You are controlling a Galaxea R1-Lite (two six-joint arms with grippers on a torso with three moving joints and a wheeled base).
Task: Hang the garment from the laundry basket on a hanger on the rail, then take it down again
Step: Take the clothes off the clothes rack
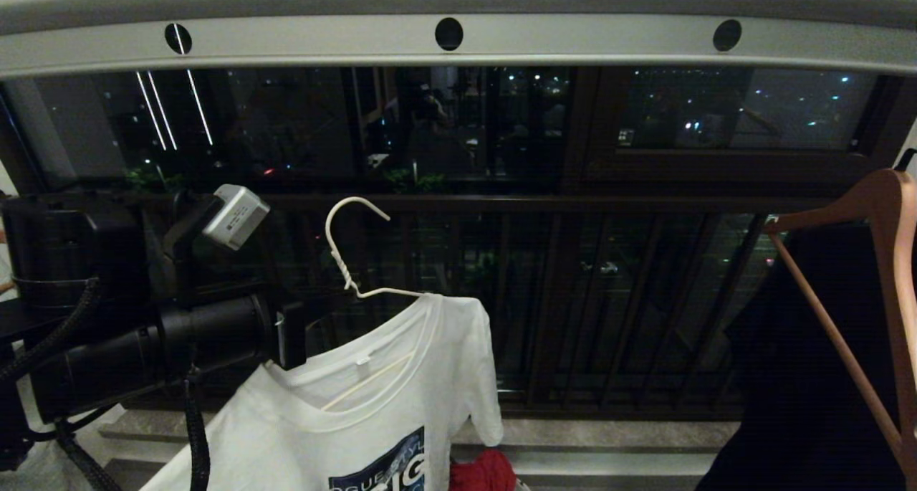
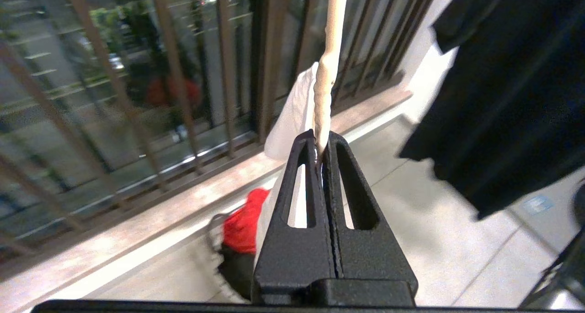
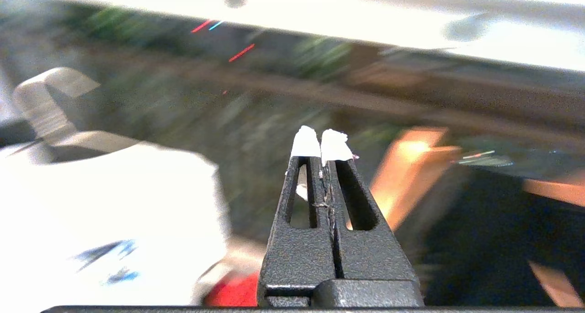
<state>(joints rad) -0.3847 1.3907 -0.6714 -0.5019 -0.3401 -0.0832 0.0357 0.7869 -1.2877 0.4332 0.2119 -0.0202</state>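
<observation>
Now the left end effector (image 1: 292, 337), at centre left of the head view, is clamped tight on the white wire hanger (image 1: 351, 261), pinching it at the twisted neck just below the hook. The white T-shirt (image 1: 372, 412) is draped on that hanger, filling the lower middle of the frame, and the hook sits well below the pale rail (image 1: 458, 36) running across the top. Not hung yet, by my reading.

To do this step well, lift the hook above the rail's upper edge, keep the hanger from swinging, and lower it onto the bar before letting go. Stay away from the brown wooden hanger (image 1: 860, 297) and black garment (image 1: 809, 376) at the right.

The left wrist view gives what the head view hides: the fingers (image 2: 315, 203) pressed together on the twisted wire, and down on the floor a red cloth (image 2: 242, 221) in what looks like the laundry basket (image 2: 215, 233), blurred. The right wrist view shows the right end effector (image 3: 320, 141), absent from the head view, with its taped tips together and nothing between them, pointing between shirt and wooden hanger under the rail.
</observation>
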